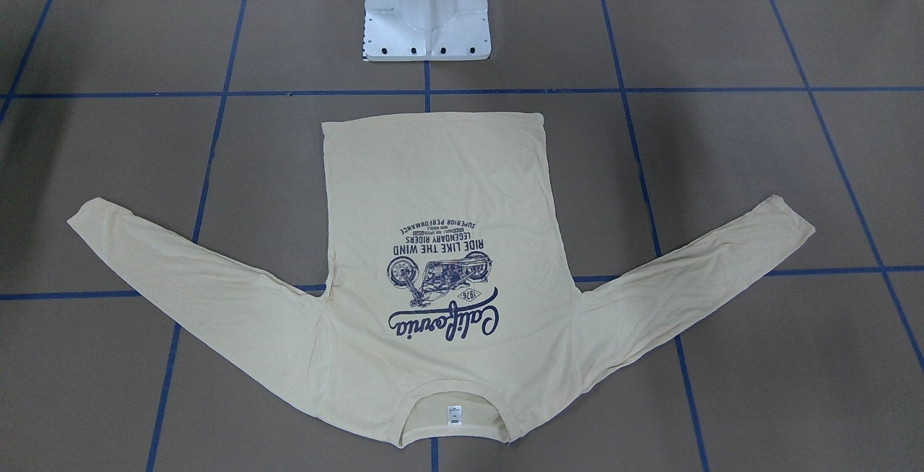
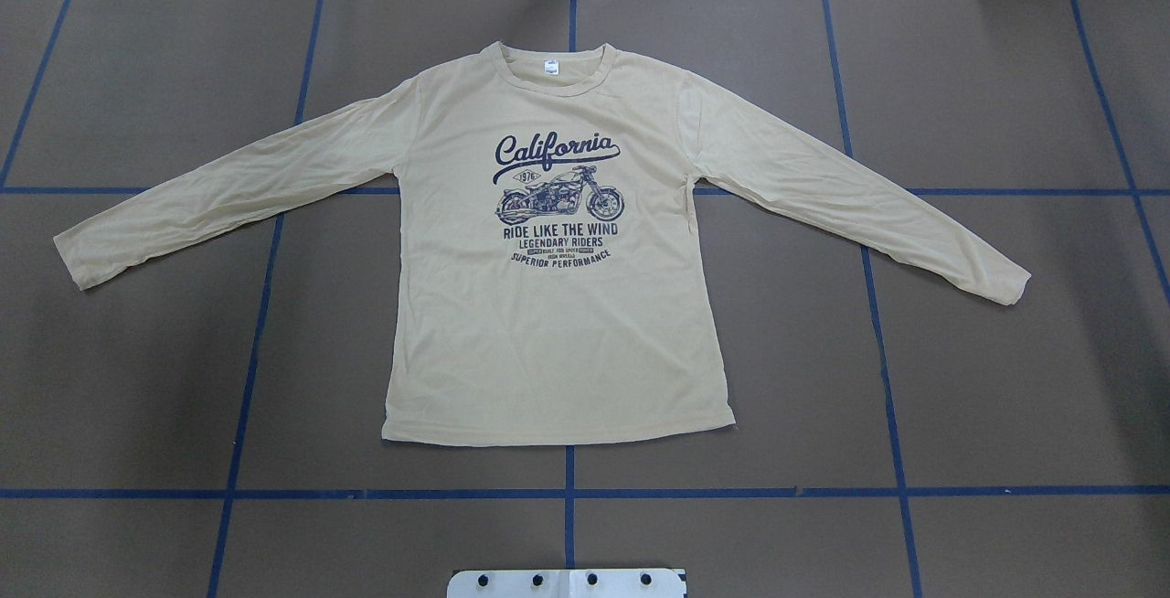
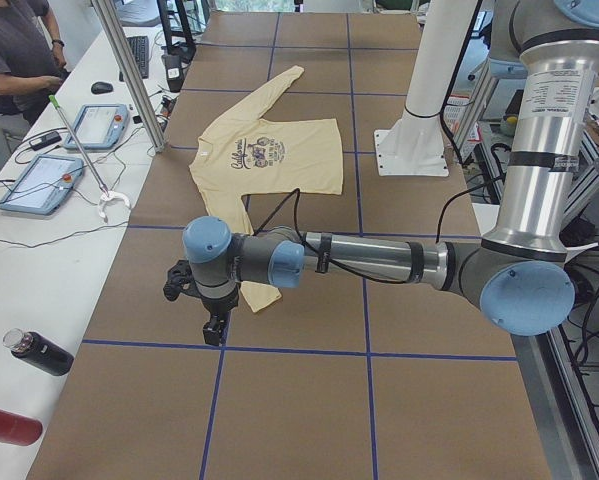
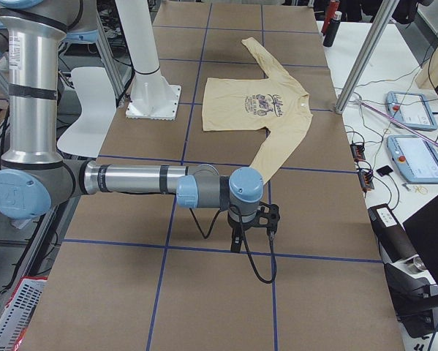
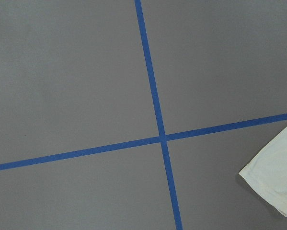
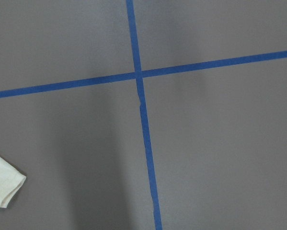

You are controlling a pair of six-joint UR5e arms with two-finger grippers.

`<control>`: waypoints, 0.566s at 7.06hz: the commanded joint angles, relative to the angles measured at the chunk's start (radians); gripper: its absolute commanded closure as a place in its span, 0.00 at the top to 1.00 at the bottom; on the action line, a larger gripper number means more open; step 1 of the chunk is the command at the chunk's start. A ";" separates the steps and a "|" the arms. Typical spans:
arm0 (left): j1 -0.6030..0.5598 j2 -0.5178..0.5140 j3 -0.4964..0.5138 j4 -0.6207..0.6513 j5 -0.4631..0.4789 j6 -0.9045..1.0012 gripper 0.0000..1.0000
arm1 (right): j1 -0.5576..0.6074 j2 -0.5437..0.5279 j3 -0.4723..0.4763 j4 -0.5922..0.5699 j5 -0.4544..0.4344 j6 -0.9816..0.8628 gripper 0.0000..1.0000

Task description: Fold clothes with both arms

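The pale cream-yellow long-sleeved T-shirt [image 2: 558, 324] lies flat on the brown table, navy "California" motorcycle print up, both sleeves spread out, neck label away from the robot. It also shows in the front view [image 1: 440, 169] and both side views [image 3: 279, 150] [image 4: 255, 106]. My left gripper [image 3: 201, 310] hangs above the table just beyond the left sleeve's cuff [image 5: 272, 182]. My right gripper [image 4: 252, 228] hangs just beyond the right sleeve's cuff [image 6: 2, 184]. Neither holds cloth. I cannot tell if they are open or shut.
The white pedestal base [image 1: 426, 24] stands near the shirt's hem. Blue tape lines [image 2: 569, 493] grid the table. A side table along the far edge holds tablets [image 3: 39, 180], cables and bottles [image 3: 34, 352]. An operator [image 3: 14, 50] sits there.
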 commanded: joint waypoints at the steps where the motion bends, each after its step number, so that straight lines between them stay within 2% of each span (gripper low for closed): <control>1: 0.000 0.003 -0.006 0.000 0.000 0.006 1.00 | 0.001 0.006 -0.007 0.003 0.004 0.001 1.00; 3: 0.000 -0.010 -0.026 -0.011 0.001 -0.001 1.00 | -0.001 0.021 -0.018 0.006 0.006 0.015 1.00; 4: 0.000 -0.035 -0.037 -0.011 0.006 -0.003 1.00 | -0.010 0.065 -0.021 0.004 0.004 0.021 1.00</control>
